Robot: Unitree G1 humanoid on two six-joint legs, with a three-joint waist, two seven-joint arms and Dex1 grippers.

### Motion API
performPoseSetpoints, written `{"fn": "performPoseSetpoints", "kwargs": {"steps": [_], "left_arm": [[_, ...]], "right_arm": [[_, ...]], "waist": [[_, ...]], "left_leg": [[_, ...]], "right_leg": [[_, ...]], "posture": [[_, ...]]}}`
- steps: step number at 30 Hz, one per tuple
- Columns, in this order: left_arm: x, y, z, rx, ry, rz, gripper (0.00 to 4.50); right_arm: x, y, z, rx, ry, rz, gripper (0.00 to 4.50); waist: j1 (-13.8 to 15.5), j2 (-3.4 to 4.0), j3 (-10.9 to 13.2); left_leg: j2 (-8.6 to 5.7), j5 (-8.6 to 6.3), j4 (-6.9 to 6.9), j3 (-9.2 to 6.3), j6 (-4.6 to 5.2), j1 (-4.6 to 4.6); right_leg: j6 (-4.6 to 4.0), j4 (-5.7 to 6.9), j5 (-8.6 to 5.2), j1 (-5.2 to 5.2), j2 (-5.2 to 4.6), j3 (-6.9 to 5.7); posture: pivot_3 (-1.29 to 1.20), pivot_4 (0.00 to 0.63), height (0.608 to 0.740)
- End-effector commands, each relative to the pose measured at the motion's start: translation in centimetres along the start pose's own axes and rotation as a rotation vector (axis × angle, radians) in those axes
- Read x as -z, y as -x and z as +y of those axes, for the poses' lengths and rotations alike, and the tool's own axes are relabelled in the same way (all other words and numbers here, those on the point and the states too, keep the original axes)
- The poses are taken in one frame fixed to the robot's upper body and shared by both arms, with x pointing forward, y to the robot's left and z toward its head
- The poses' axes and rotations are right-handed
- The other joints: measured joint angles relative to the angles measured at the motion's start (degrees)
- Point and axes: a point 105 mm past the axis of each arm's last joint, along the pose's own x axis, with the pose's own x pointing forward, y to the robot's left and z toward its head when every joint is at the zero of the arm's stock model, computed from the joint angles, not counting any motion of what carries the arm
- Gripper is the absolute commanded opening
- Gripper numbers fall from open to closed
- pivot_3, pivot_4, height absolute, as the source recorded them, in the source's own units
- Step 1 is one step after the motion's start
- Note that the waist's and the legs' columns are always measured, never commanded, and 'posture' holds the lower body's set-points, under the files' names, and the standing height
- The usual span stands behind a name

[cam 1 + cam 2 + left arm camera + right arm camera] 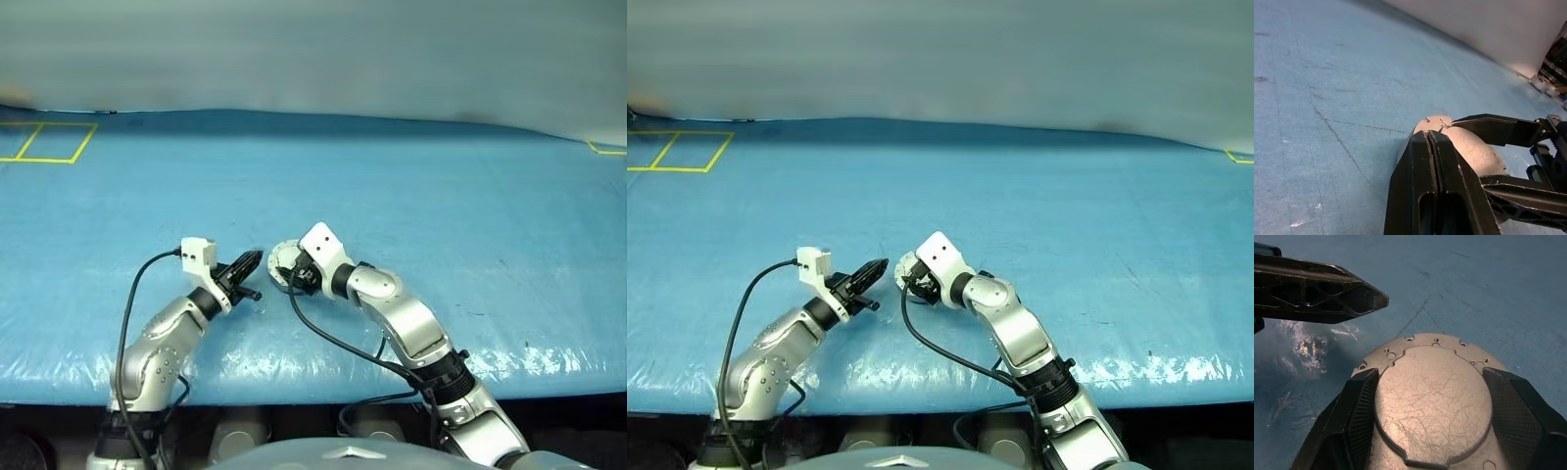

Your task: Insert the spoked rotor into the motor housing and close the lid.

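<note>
Holding position on the closing step, as I judge it. From the head cameras, my right claw (284, 270) sits on the blue surface (441, 196) gripping the motor housing (282, 257), with my left claw (251, 261) just beside it, tips aimed at the housing.

Through the left wrist camera, the left claw's fingers (1432, 181) are pressed together with nothing between them, and the grey round body lies directly past the tips, flanked by the right claw's black fingers (1498, 129).

Through the right wrist camera, the right claw (1430, 396) is spread wide around the housing, one finger on either side, and the lid (1432, 401) shows its plain outer face with the raised circle, lying down over the housing. The spoked rotor cannot be seen; I take it to be enclosed.

Next move, in my judgement: press the lid home with the closed left tips while the right steadies the housing, avoiding any sideways shove.
</note>
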Motion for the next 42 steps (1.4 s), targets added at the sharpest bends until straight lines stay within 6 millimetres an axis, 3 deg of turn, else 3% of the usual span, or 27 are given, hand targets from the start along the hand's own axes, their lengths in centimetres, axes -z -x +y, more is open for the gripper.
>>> {"fn": "performPoseSetpoints", "kwargs": {"steps": [1, 7, 15, 19, 22, 27, 30, 35, 42], "left_arm": [[-0.2, -0.7, -0.7, 0.024, 0.002, 0.032, 0.0], [1.8, -1.7, -0.6, -0.001, -0.037, 0.16, 0.0], [2.7, -1.8, -1.0, 0.01, -0.058, 0.218, 0.0], [2.6, -1.9, -1.3, 0.028, -0.072, 0.22, 0.0], [2.4, -1.8, -1.4, 0.035, -0.09, 0.22, 0.0], [2.1, -1.7, -1.2, 0.038, -0.115, 0.218, 0.0], [1.9, -1.7, -1.2, 0.045, -0.122, 0.209, 0.0], [1.7, -1.9, -1.4, 0.059, -0.125, 0.197, 0.0], [1.8, -1.9, -1.4, 0.057, -0.136, 0.195, 0.0]], "right_arm": [[3.3, -0.1, 0.3, 0.001, -0.051, 0.123, 3.04], [3.2, -0.1, 0.3, 0.011, -0.058, 0.117, 3.04], [2.9, 0.2, 0.7, -0.006, -0.082, 0.089, 3.04], [2.3, 1.1, 0.2, 0.043, -0.1, 0.041, 4.33], [1.8, 2.4, 0.0, 0.073, -0.125, -0.001, 4.45], [0.0, 5.2, -0.6, 0.122, -0.364, -0.149, 4.45], [0.1, 5.9, -0.6, 0.138, -0.565, -0.18, 4.45], [0.6, 5.6, -0.1, 0.13, -0.852, -0.197, 4.45], [0.2, 4.2, 1.3, 0.011, -1.088, -0.217, 4.45]], "waist": [[-0.05, 0.0, 0.0], [0.06, -0.01, 0.0], [0.12, -0.02, -0.01], [0.26, -0.04, -0.03], [0.37, -0.03, -0.02], [0.43, -0.01, -0.01], [0.44, 0.02, 0.01], [0.57, 0.05, 0.03], [0.47, 0.04, 0.03]], "left_leg": [[-0.01, 0.0, 0.0, 0.0, 0.0, 0.0], [-0.01, 0.02, -0.02, -0.04, -0.03, 0.02], [-0.04, 0.02, -0.02, -0.15, -0.05, 0.13], [-0.08, 0.0, -0.07, -0.21, -0.04, 0.1], [-0.13, 0.0, -0.1, -0.26, -0.03, 0.05], [-0.14, -0.01, -0.17, -0.34, -0.02, -0.03], [-0.14, -0.01, -0.24, -0.37, -0.03, -0.19], [-0.21, 0.01, -0.44, -0.41, -0.05, -0.23], [-0.35, 0.02, -0.81, -0.32, -0.03, -0.2]], "right_leg": [[0.0, 0.0, 0.0, 0.0, 0.0, 0.01], [-0.01, -0.01, 0.0, 0.03, 0.01, 0.01], [-0.05, -0.1, 0.0, -0.02, -0.03, -0.03], [-0.04, -0.19, -0.01, -0.01, -0.09, -0.05], [-0.03, -0.28, -0.01, -0.01, -0.13, -0.06], [0.02, -0.52, 0.03, 0.01, -0.16, -0.08], [0.02, -0.57, 0.04, 0.0, -0.21, -0.04], [0.03, -0.74, 0.05, 0.06, -0.22, -0.07], [0.07, -0.9, 0.06, 0.03, -0.22, -0.03]], "posture": [[0.0, 0.15, 0.74], [0.0, 0.15, 0.74], [0.0, 0.15, 0.74], [0.0, 0.15, 0.74], [0.0, 0.15, 0.74], [0.0, 0.15, 0.74], [0.0, 0.15, 0.74], [0.0, 0.15, 0.74], [0.0, 0.15, 0.74]]}}
